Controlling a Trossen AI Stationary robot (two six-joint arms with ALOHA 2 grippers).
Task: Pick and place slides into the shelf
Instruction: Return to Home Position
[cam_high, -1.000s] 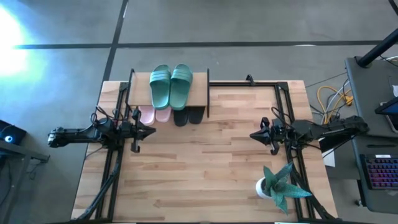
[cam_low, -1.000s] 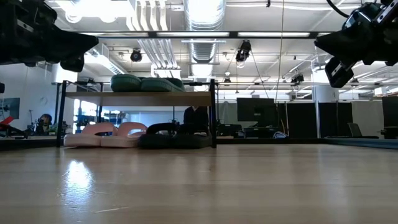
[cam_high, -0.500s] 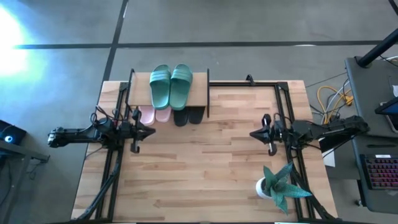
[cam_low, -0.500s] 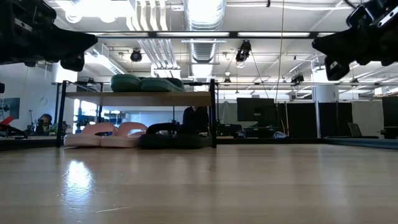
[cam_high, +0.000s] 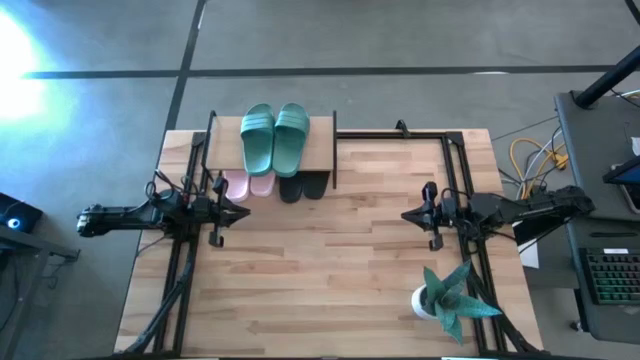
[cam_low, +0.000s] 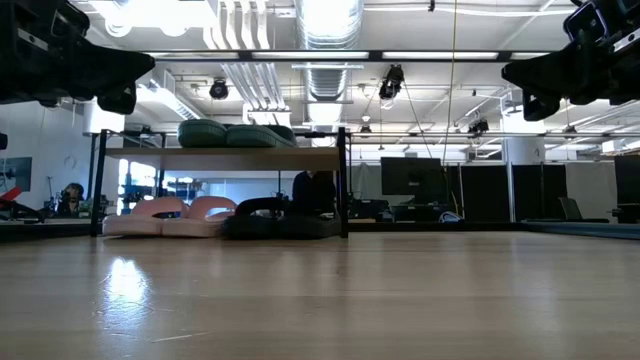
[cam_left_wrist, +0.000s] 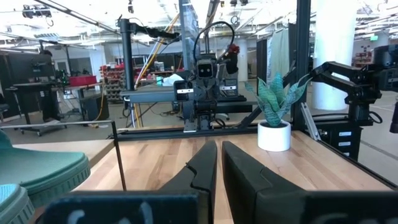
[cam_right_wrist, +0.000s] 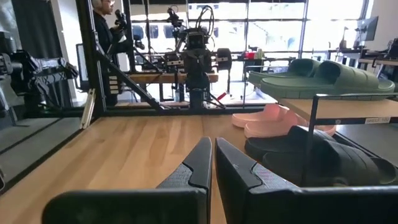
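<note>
Now, homing step: left gripper (cam_high: 246, 212) at nine o'clock, right gripper (cam_high: 405, 215) at three, both pincers pressed together, empty; retract level, clear of shelf (cam_high: 322, 150) at twelve.

A spiky green plant (cam_high: 447, 298) in a white pot is seen on the wooden surface (cam_high: 320, 280), lower right of the high view. A keyboard (cam_high: 612, 275) and coiled yellow cables (cam_high: 530, 155) are shown beyond the surface, at the right edge.
</note>
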